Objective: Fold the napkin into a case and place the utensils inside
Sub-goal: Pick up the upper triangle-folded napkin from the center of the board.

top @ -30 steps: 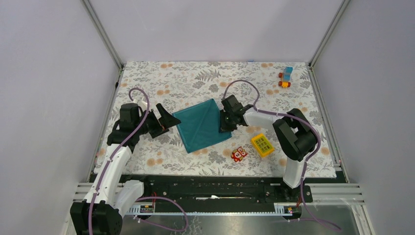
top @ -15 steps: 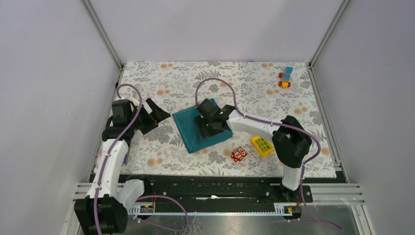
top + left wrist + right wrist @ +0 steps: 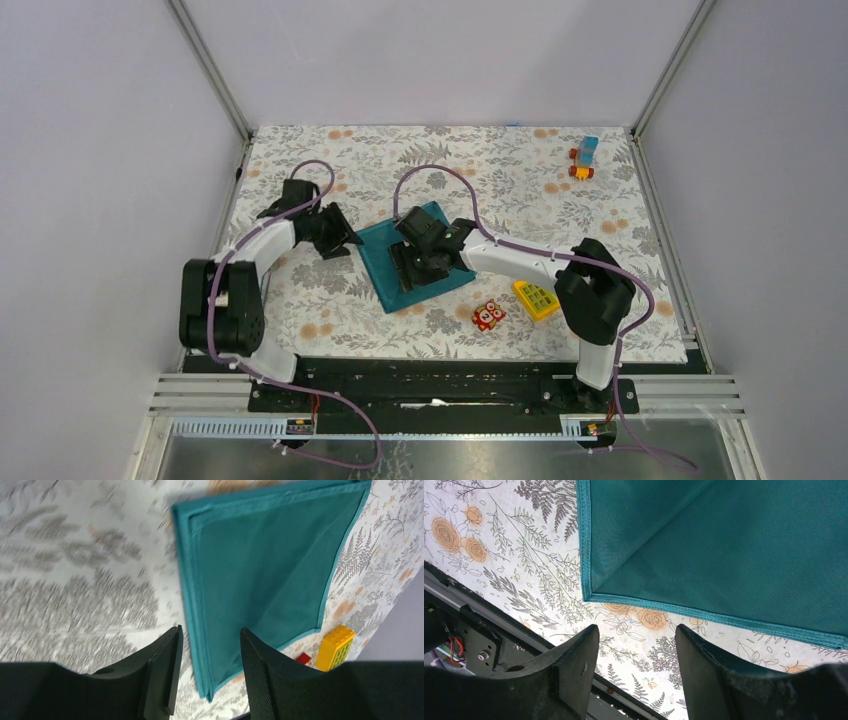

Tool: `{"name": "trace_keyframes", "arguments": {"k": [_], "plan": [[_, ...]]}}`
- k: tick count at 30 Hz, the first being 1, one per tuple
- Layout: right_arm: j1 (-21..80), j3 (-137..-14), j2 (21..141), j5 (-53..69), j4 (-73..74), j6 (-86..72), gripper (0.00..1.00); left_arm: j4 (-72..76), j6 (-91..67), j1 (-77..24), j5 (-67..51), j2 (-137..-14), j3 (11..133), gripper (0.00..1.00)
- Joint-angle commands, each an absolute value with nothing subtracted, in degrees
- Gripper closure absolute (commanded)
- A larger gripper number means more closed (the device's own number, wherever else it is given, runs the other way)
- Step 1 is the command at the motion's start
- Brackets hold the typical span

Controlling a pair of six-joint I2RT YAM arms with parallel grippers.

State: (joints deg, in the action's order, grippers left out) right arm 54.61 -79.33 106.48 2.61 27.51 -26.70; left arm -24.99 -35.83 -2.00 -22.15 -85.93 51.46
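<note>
The teal napkin (image 3: pixel 376 256) lies folded flat on the floral table, mid-left. In the left wrist view its layered left edge (image 3: pixel 192 595) shows stacked hems. My left gripper (image 3: pixel 340 238) is open and empty at that left edge, which lies between its fingers (image 3: pixel 161 672). My right gripper (image 3: pixel 407 274) is open and empty, low over the napkin. In the right wrist view its fingers (image 3: pixel 576 665) hang past the napkin's near corner (image 3: pixel 591 596), over bare table. A utensil is partly in view beside my left arm, and no narrow case shape shows.
A red owl toy (image 3: pixel 488 315) and a yellow gridded block (image 3: pixel 535 297) sit right of the napkin's near side; the block also shows in the left wrist view (image 3: pixel 336 647). A small blue and orange toy (image 3: pixel 584 158) stands at the back right. The black front rail (image 3: pixel 469 630) lies close below my right gripper.
My right gripper has swept left across the napkin, which looks as wide as before. My left arm has swung its gripper in to the napkin's left edge.
</note>
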Motion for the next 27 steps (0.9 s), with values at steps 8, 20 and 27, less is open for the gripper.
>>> {"name": "trace_keyframes", "arguments": {"k": [8,20,27], "plan": [[55.2,-82.8,107.7,3.7,26.8,-25.6,0.37,-23.3,-31.7,-5.0,-15.9,-102.6,66.2,0.57],[57.4,-90.3,114.9,2.4,29.8,-23.8,0.39,-26.4,-30.3,-5.0,-12.9,-107.4,69.1,0.57],[60.1,-95.8,118.9,-1.1,33.0,-21.0,0.37,-26.9,-29.9,-4.5,-13.2,-110.5,70.4,0.65]]}}
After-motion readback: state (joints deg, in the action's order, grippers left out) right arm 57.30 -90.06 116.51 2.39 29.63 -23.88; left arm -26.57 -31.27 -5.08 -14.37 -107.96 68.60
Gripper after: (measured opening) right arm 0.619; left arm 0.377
